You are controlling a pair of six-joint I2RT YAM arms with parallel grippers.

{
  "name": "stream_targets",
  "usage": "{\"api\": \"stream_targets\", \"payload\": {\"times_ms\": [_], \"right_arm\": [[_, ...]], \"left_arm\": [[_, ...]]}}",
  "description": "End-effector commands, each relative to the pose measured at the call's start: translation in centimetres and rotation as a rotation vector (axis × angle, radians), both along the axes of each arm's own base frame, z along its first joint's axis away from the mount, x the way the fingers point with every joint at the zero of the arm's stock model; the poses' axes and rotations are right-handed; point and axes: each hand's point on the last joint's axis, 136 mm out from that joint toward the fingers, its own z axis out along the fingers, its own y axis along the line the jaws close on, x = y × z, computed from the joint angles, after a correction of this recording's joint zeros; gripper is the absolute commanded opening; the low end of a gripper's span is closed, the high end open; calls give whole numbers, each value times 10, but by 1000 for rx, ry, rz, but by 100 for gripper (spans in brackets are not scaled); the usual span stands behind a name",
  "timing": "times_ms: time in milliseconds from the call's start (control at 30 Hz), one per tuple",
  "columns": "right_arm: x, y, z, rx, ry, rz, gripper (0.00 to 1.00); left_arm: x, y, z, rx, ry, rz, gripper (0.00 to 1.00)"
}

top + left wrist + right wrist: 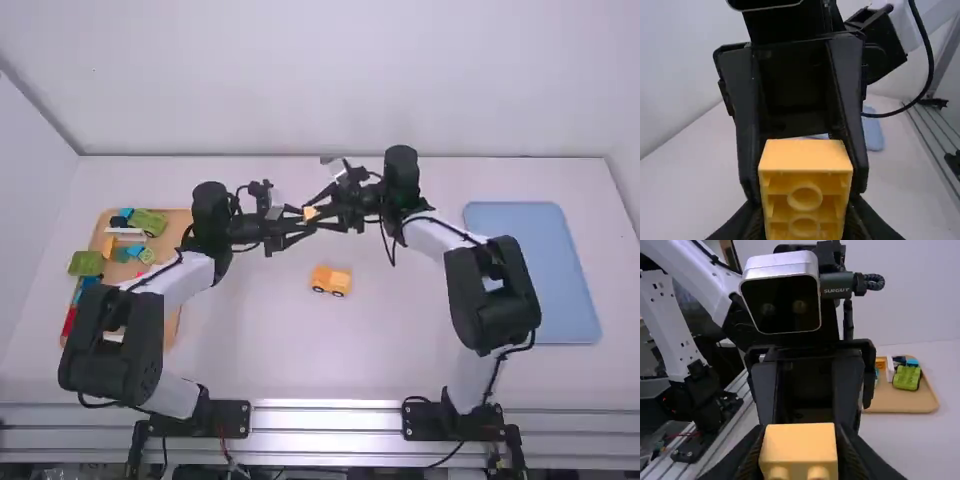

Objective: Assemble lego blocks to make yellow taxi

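Observation:
Above the far middle of the table, a small yellow block (310,213) hangs between the two grippers. My left gripper (300,218) reaches it from the left, my right gripper (322,212) from the right. In the left wrist view, the block (805,185) turns its hollow, tubed side to the camera, with the fingers of the left gripper (804,217) against its sides. In the right wrist view, studs show on the block (799,447), and the right gripper (799,460) is shut on it. A yellow-orange wheeled toy car body (331,280) stands on the table below.
A wooden tray (172,310) at the left holds green, blue, red and white blocks, partly behind the left arm. A blue tray (532,272) lies at the right. Bare table (330,350) stretches between the arm bases and the car body.

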Motion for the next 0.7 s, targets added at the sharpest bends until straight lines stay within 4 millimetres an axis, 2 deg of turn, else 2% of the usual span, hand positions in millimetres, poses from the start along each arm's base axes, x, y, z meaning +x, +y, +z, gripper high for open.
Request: {"api": "stream_targets", "payload": {"times_ms": [0, 67, 167, 233, 267, 367, 400, 433, 533, 667], "right_arm": [[-1, 1, 7, 9, -18, 25, 28], [-1, 1, 7, 10, -23, 24, 25], [-1, 2, 9, 13, -31, 26, 20], [-1, 2, 10, 18, -47, 25, 18], [0, 1, 12, 24, -64, 23, 17], [13, -2, 18, 19, -50, -45, 13], [24, -5, 23, 20, -32, -102, 10], [24, -5, 23, 20, -32, -102, 10], [57, -19, 31, 35, -10, -268, 5], [95, -41, 26, 26, 47, -460, 2]], "left_arm": [[-2, -1, -5, 4, 8, 0, 23], [-3, -1, -5, 3, 9, -3, 24], [-2, -1, -5, 4, 11, -2, 32], [-3, -2, -5, 4, 11, -2, 60], [-3, -1, -5, 4, 12, -2, 99], [-3, -1, -7, 6, 23, 0, 99], [1, 0, -10, 14, 45, 27, 99], [1, 0, -10, 14, 45, 27, 99], [20, 9, -32, 69, 142, 168, 99], [37, 25, -58, 144, 234, 329, 99]]}}
